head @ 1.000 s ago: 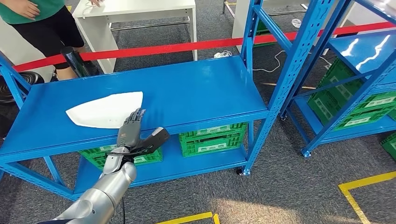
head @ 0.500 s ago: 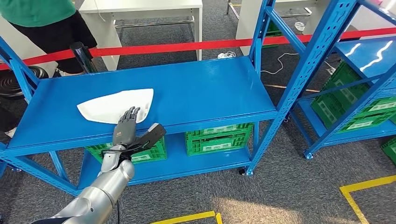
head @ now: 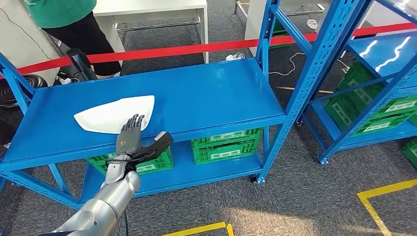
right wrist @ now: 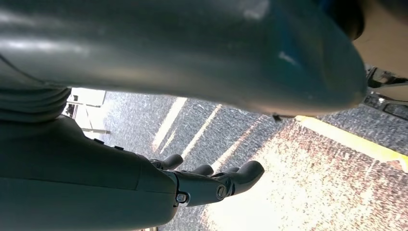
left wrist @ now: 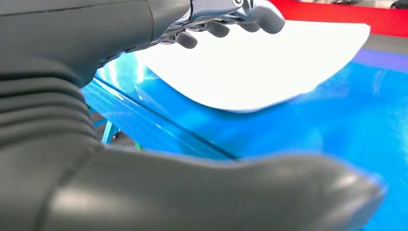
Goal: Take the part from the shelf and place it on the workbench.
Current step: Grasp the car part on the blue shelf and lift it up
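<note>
I see the flat white curved plastic part [head: 114,114] lying on the top board of the blue metal shelf [head: 206,98], toward its left side. My left hand [head: 129,136] hovers over the part's near edge with its fingers [left wrist: 226,21] spread, holding nothing. My right hand [right wrist: 202,185] hangs above the grey carpet floor [right wrist: 308,187], loose, with nothing in it. Green plastic crates [head: 223,145] sit on the lower board.
</note>
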`<state>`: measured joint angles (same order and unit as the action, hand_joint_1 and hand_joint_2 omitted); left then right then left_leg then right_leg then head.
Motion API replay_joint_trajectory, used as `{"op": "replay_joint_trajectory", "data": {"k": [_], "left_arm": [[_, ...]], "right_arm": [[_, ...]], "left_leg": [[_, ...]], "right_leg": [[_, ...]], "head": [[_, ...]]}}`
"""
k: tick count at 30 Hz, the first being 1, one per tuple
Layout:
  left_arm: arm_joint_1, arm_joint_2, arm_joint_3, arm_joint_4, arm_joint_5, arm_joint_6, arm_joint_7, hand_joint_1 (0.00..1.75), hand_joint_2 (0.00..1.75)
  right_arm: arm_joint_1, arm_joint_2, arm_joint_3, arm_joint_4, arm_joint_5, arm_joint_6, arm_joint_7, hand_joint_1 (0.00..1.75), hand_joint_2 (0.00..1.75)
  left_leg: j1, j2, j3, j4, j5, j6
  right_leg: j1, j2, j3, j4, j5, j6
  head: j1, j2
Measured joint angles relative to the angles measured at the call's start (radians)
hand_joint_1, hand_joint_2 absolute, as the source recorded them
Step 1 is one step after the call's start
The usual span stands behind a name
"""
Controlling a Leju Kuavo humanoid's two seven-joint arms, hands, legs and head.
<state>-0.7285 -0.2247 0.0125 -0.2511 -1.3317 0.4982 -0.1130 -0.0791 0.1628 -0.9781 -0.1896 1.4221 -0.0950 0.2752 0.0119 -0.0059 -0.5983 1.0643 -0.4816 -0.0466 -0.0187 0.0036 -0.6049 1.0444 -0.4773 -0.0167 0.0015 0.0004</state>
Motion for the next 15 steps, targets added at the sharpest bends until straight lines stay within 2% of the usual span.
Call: {"op": "replay_joint_trajectory", "data": {"k": [1,3,5,7,9,10,11,12,13,15], "left_arm": [[-0.001,0.000,-0.002,0.000,-0.004,0.001,0.004,0.00,1.75],[-0.001,0.002,-0.006,0.000,-0.013,0.001,0.011,0.00,1.75],[-0.001,0.003,-0.012,-0.001,-0.026,0.003,0.018,0.00,1.75],[-0.002,0.003,-0.019,-0.002,-0.037,0.009,0.030,0.00,1.75],[0.001,0.003,-0.025,-0.001,-0.047,0.017,0.041,0.00,1.75],[0.003,0.003,-0.030,0.000,-0.053,0.021,0.046,0.00,1.75],[0.005,0.003,-0.034,0.001,-0.058,0.023,0.050,0.00,1.75],[0.007,0.003,-0.037,0.001,-0.063,0.025,0.053,0.00,1.75],[0.008,0.003,-0.040,0.001,-0.067,0.027,0.056,0.00,1.75],[0.008,0.002,-0.044,0.001,-0.072,0.032,0.060,0.00,1.75]], "right_arm": [[-0.001,0.000,0.000,0.000,0.001,0.000,0.000,0.00,0.00],[-0.001,0.000,0.000,0.000,0.002,0.000,0.000,0.00,0.00],[-0.002,0.001,0.000,0.000,0.003,0.000,0.000,0.00,0.00],[-0.002,0.001,0.001,0.000,0.004,0.000,0.000,0.00,0.00],[-0.001,0.001,0.001,0.000,0.005,0.000,-0.004,0.00,0.00],[-0.001,0.001,0.002,0.000,0.005,0.000,-0.011,0.00,0.00],[-0.001,0.001,0.002,0.000,0.005,0.000,-0.021,0.00,0.00],[-0.001,0.001,0.002,0.000,0.005,0.000,-0.030,0.00,0.00],[-0.001,0.001,0.002,0.000,0.005,-0.001,-0.036,0.00,0.00],[-0.002,0.001,0.002,0.000,0.004,-0.001,-0.038,0.00,0.00]], "left_leg": [[-0.002,-0.001,0.011,-0.024,0.002,0.006],[-0.005,-0.002,0.012,-0.030,0.003,0.023],[-0.004,-0.002,0.013,-0.036,0.008,0.039],[-0.002,0.000,0.014,-0.040,0.011,0.050],[-0.005,0.001,0.012,-0.038,0.011,0.056],[-0.007,0.002,0.011,-0.036,0.010,0.057],[-0.008,0.002,0.011,-0.034,0.009,0.058],[-0.008,0.001,0.011,-0.032,0.008,0.057],[-0.008,0.000,0.011,-0.029,0.006,0.056],[-0.012,-0.001,0.008,-0.023,0.002,0.047]], "right_leg": [[0.002,0.000,-0.001,-0.001,0.001,0.007],[0.002,0.000,-0.001,-0.005,0.005,0.020],[-0.001,-0.001,-0.009,0.011,-0.007,0.030],[-0.001,-0.001,-0.050,0.098,-0.056,0.035],[0.000,-0.001,-0.113,0.229,-0.109,0.036],[0.001,-0.001,-0.132,0.266,-0.116,0.036],[0.001,-0.001,-0.132,0.267,-0.104,0.034],[0.002,-0.001,-0.112,0.226,-0.076,0.032],[0.002,-0.002,-0.077,0.156,-0.043,0.028],[0.005,-0.003,-0.018,0.038,-0.007,0.021]], "head": [[0.000,0.000],[0.001,0.000],[0.001,0.000],[0.003,0.000],[0.004,0.000],[0.004,0.000],[0.004,0.000],[0.004,0.000],[0.004,0.000],[0.003,0.000]]}}
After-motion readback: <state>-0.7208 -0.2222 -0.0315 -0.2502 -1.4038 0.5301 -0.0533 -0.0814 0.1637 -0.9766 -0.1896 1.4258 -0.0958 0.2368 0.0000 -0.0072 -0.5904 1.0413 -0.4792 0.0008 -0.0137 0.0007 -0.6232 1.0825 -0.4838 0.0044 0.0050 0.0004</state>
